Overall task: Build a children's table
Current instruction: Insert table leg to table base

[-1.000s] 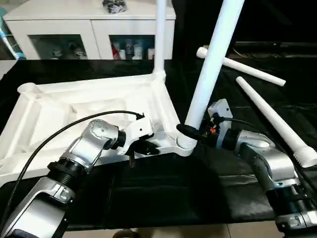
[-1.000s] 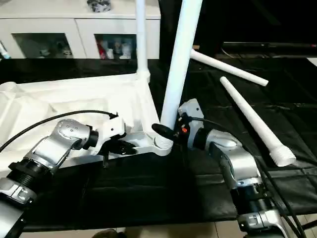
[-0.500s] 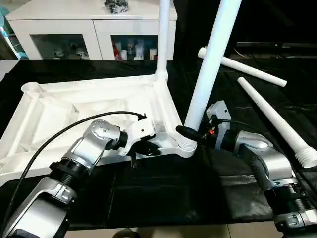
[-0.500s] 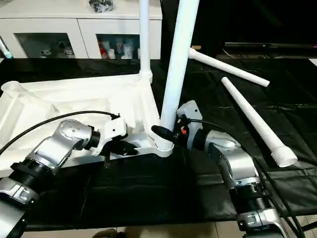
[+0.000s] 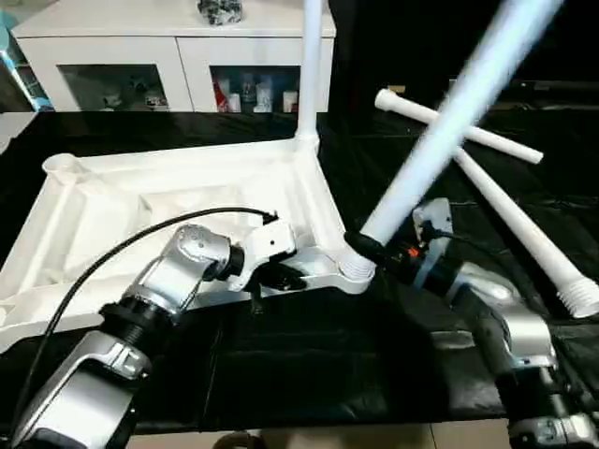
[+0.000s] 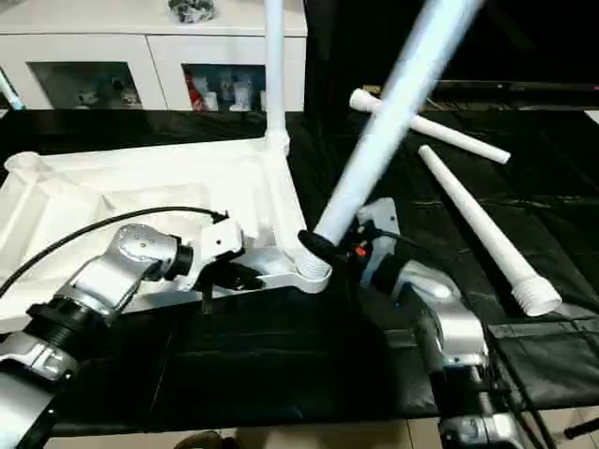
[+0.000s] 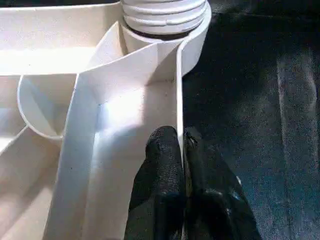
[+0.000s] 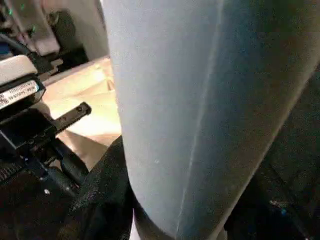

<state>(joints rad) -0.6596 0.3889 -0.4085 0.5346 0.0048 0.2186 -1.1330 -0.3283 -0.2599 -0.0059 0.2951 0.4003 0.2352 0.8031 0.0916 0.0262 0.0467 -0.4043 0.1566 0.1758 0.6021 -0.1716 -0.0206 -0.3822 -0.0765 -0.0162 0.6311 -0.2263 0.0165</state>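
Left gripper [image 7: 181,150] fingers pinched on table top [image 5: 140,201] rim wall. Right gripper [image 5: 374,254] fingers clamped around tilted leg [image 5: 449,140] base, above corner socket [image 5: 354,273].

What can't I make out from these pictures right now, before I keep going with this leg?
- Held leg: motion-blurred in both eye views; its upper end is cut off by the top edge.
- Its thread: cut by the left wrist view's edge, and the socket hides how deeply it sits.
- Right end effector: far finger is hidden behind the leg.
- Tabletop: near edge is covered by the left forearm.
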